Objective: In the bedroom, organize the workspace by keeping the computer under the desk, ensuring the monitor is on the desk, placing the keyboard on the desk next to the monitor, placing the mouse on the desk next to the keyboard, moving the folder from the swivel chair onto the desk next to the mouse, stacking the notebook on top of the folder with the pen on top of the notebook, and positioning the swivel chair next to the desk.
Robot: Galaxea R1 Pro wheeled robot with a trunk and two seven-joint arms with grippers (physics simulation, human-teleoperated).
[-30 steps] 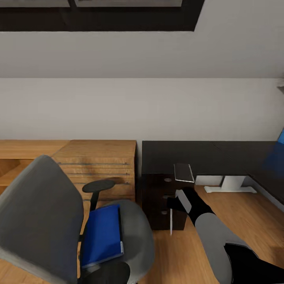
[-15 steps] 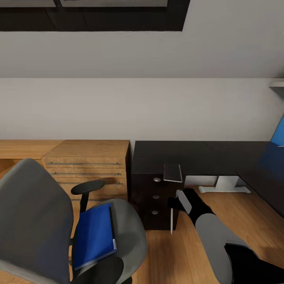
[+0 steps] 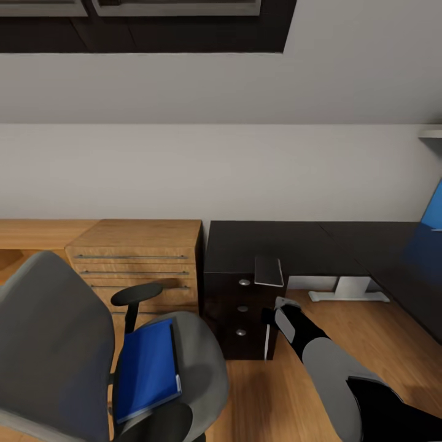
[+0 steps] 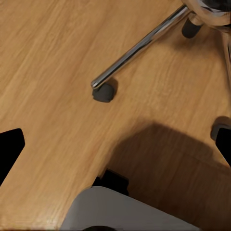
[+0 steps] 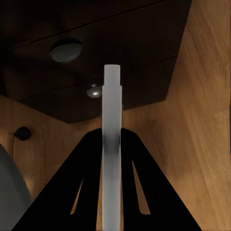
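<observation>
Black desk (image 3: 307, 242) ahead of me, a small flat dark grey pad (image 3: 269, 271) lying at its front edge above the drawers. Wood floor (image 3: 374, 331) below; the chair (image 3: 55, 344) stands on it, folder (image 3: 146, 368) flat on its seat.

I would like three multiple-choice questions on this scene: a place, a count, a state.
1. Where lies the folder?
A) on the wood cabinet
B) on the swivel chair seat
C) on the floor

2. How many round knobs show on the desk drawers?
A) one
B) five
C) three

3. The right pincer is
A) shut on a thin pale strip
B) wide open
C) gripping an armrest

Answers: 1 B, the folder rests on the grey seat; 2 C, three knobs in a column; 3 A, it clamps the strip.
</observation>
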